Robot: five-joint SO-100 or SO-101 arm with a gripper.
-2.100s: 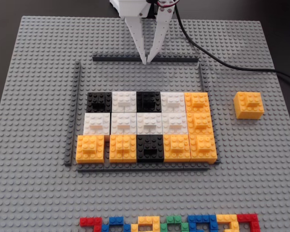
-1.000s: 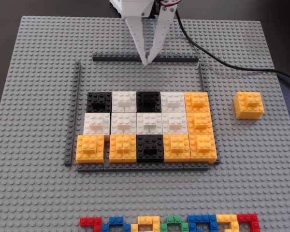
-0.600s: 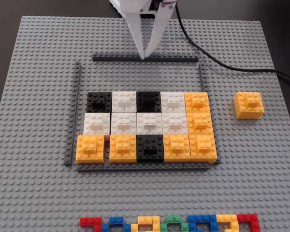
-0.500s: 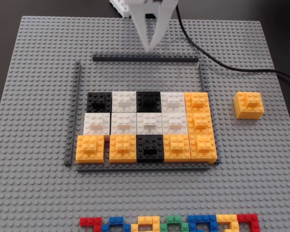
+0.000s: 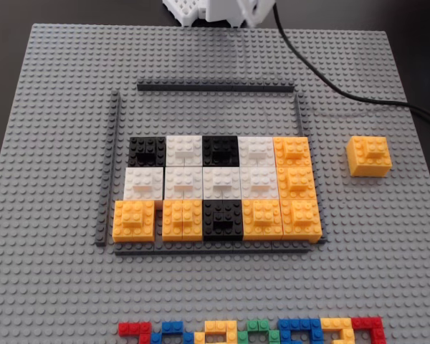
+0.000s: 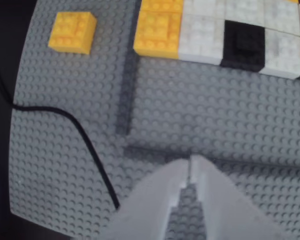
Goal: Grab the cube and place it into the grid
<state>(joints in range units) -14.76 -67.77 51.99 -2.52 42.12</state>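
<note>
Jaws closed, empty; orange-yellow studded cube (image 5: 369,155) alone beside grid (image 5: 218,188).

Black cable (image 5: 330,82) crosses grey studded baseplate (image 5: 50,143).

My gripper (image 6: 191,165) enters wrist view from bottom edge, white fingers (image 6: 155,200) converging to point at tips. Jaws pressed together, nothing between them. Tips raised clear of surface, touching nothing. In fixed view only white base of my arm (image 5: 222,10) and blurred fingertips visible at top edge.
</note>
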